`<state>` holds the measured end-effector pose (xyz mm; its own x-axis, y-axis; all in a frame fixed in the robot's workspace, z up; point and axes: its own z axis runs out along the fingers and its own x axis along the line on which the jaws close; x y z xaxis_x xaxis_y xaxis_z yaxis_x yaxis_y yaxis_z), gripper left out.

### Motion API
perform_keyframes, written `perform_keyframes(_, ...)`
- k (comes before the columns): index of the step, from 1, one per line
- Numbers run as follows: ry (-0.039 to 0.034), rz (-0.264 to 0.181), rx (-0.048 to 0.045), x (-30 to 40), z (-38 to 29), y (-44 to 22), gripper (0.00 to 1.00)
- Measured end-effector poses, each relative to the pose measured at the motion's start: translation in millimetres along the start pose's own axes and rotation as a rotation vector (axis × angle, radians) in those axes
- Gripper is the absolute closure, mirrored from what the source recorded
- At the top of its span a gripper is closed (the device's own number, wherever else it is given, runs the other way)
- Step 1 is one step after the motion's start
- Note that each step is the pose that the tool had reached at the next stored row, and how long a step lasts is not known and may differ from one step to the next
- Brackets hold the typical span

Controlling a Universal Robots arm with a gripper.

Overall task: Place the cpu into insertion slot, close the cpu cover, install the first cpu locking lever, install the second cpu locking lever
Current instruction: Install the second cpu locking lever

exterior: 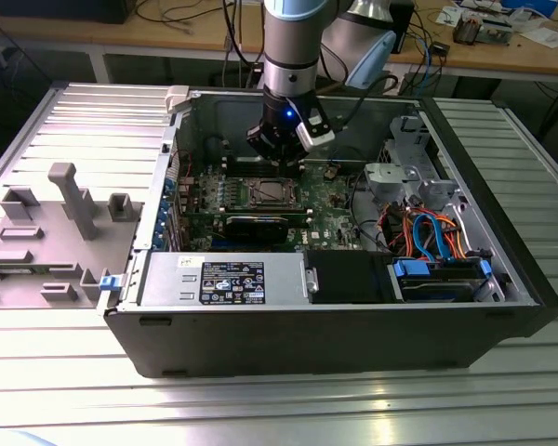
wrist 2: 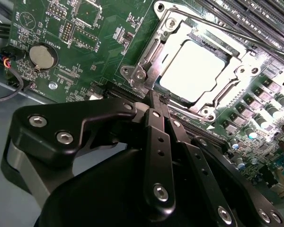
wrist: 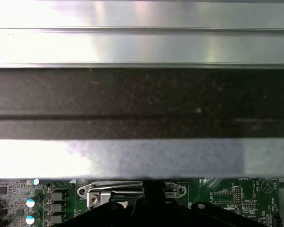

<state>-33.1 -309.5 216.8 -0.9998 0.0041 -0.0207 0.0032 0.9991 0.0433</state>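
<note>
1. Ribbed metal surface (exterior: pixel 65 372) underneath, and an open computer case (exterior: pixel 353 334) lying on it, side panel off, green motherboard (exterior: pixel 330 200) on show.
2. Down into the case comes the arm (exterior: pixel 293 46), its tool (exterior: pixel 277 153) hanging just above the board at the far edge of the socket.
3. Tool fingers (wrist 2: pixel 157 123) pressed together in the second wrist view, tips closed with nothing between them, right at the socket's rim.
4. Cpu (wrist 2: pixel 191 71) sits flat in the socket, its bright metal top showing through the central opening.
5. Cover (wrist 2: pixel 149 59) is down over it, the silvery frame lying flat around the chip.
6. One thin lever (wrist 2: pixel 213 23) runs straight along the far side of the frame.
7. Near the case front: a power supply (exterior: pixel 219 279) with a dark label, and orange and blue cables (exterior: pixel 428 232) towards the exterior view's right.
8. Grey plastic fixture (exterior: pixel 46 232) stands on the surface, right beside the case, at the exterior view's left.
</note>
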Motion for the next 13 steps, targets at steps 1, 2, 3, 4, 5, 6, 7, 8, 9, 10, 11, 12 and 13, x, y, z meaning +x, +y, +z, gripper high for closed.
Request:
perform_keyframes(1, 0.0001, 0.000, 0.0004, 0.0, -0.2, -0.1, 0.89)
perform_keyframes(2, 0.0002, 0.000, 0.0004, 0.0, -0.2, -0.1, 0.89)
perform_keyframes(3, 0.0002, 0.000, 0.0004, 0.0, -0.2, -0.3, 0.89)
perform_keyframes(4, 0.0002, 0.000, 0.0004, 0.0, -0.3, -0.5, 0.89)
perform_keyframes(5, 0.0002, 0.000, 0.0003, 0.0, -0.2, -1.0, 0.89)
perform_keyframes(6, 0.0002, 0.000, 0.0004, 0.0, -0.3, -1.2, 0.89)
perform_keyframes(7, 0.0002, 0.000, 0.0004, 0.0, -0.3, -1.9, 0.89)
perform_keyframes(8, 0.0002, 0.000, 0.0004, 0.0, -0.3, -2.4, 0.89)
perform_keyframes(9, 0.0003, 0.000, 0.0004, 0.0, -0.3, -2.8, 0.89)
perform_keyframes(10, 0.0002, 0.000, 0.0004, 0.0, -0.3, -3.3, 0.89)
perform_keyframes(11, 0.0002, 0.000, 0.0003, 0.0, -0.3, -3.7, 0.89)
perform_keyframes(12, 0.0001, 0.000, 0.0003, 0.0, -0.4, -4.4, 0.89)
perform_keyframes(13, 0.0001, 0.000, 0.0002, 0.0, -0.3, -4.6, 0.89)
